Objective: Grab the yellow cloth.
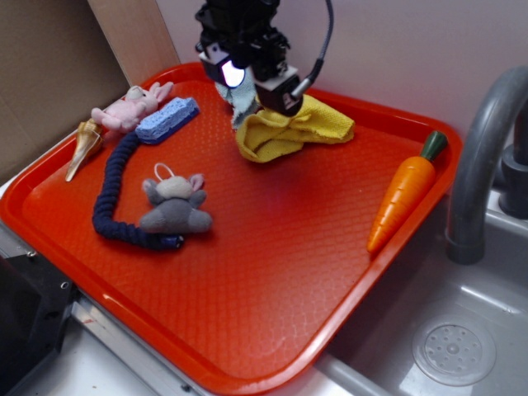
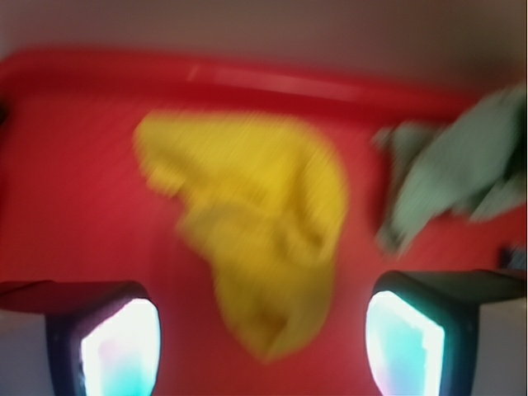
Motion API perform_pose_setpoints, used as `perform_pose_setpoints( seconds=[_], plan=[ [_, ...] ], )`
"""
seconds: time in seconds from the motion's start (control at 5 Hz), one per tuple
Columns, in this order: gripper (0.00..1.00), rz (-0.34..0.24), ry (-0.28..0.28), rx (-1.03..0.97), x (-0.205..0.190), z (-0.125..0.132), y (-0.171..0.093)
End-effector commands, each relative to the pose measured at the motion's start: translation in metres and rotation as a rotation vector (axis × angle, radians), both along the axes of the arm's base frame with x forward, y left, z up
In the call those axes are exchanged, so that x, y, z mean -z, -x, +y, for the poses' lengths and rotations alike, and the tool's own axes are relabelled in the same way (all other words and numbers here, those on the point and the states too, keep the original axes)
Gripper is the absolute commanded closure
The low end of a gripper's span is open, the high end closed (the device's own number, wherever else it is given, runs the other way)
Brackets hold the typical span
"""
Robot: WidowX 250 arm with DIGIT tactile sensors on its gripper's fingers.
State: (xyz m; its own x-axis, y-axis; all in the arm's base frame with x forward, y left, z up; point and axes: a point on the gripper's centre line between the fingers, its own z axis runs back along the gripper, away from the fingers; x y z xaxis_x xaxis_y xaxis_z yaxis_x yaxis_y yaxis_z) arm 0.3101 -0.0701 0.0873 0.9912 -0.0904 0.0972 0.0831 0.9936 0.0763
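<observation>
Resting place: red tray [image 1: 272, 272]
Cloth: yellow cloth [image 2: 256, 223] bunched at tray's far side, unlifted
Gripper: gripper [image 2: 262, 346] above it, jaws spread, cloth below them
Progress: reach seems unfinished; lowering, closing and lifting remain

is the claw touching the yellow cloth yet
Cannot tell. The blurred wrist view shows the claw open above the yellow cloth; the exterior view hides any gap.
</observation>
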Motion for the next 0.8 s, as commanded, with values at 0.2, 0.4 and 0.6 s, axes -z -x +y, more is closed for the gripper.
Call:
perform_pose_setpoints(
  seconds=[0.2,0.4,0.6],
  plan=[
    [0.0,0.041,-0.057,0.1,0.046,-0.006,-0.022],
    [1.0,-0.012,-0.045,0.092,0.039,-0.005,-0.017],
    [1.0,-0.001,-0.094,0.059,0.052,-0.003,-0.025]
  ],
)
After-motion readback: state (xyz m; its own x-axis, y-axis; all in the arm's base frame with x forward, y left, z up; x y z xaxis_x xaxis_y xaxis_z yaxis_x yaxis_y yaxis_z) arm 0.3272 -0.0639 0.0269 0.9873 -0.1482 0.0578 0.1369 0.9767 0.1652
